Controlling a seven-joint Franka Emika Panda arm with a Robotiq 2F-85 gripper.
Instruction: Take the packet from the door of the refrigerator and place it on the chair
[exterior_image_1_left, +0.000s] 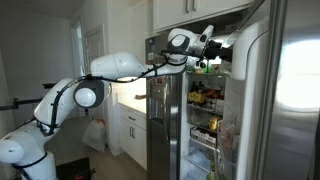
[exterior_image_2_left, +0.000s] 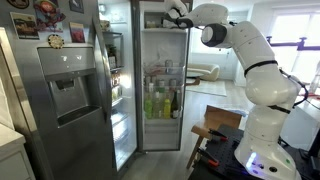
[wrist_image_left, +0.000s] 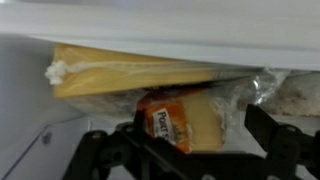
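Note:
In the wrist view an orange-labelled packet (wrist_image_left: 172, 122) holding a pale cheese wedge lies in a white compartment. It sits under a long yellow block in clear wrap (wrist_image_left: 130, 73). My gripper (wrist_image_left: 190, 148) is open, with one dark finger on each side of the packet and no contact visible. In both exterior views the gripper (exterior_image_1_left: 209, 41) (exterior_image_2_left: 174, 17) reaches into the top of the open refrigerator (exterior_image_2_left: 160, 85). The open door (exterior_image_1_left: 292, 90) (exterior_image_2_left: 121, 95) has a white lining with bins. Whether the compartment belongs to the door I cannot tell.
The narrower steel door with stickers and a dispenser (exterior_image_2_left: 60, 90) is shut. A brown wooden seat (exterior_image_2_left: 203, 134) stands in front of my base. A crumpled clear bag (wrist_image_left: 270, 85) lies right of the packet. A white shelf edge (wrist_image_left: 160, 28) hangs close above.

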